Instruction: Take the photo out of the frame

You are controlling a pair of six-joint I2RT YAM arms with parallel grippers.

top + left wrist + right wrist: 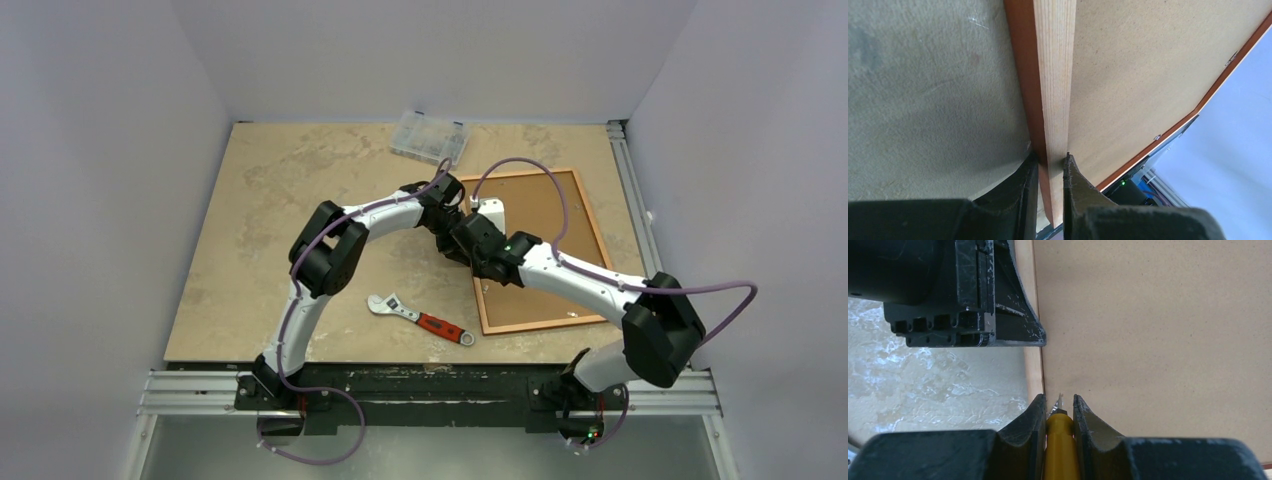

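The frame (540,326) of red-orange wood lies face down at the table's right, its brown backing board (580,240) up. The photo is hidden beneath the board. My left gripper (458,212) is shut on the frame's left moulding (1048,75), one finger on each side of it (1050,162). My right gripper (462,240) is shut on a yellow-handled tool (1060,445). Its small metal tip sits between the fingertips (1059,402), at the seam between moulding (1033,370) and board (1158,330). The left gripper's finger (973,295) is just beyond.
A red-handled wrench (420,319) lies on the table near the front, left of the frame. A clear plastic compartment box (430,137) sits at the back edge. An aluminium rail (628,190) borders the table's right side, and walls close in on three sides.
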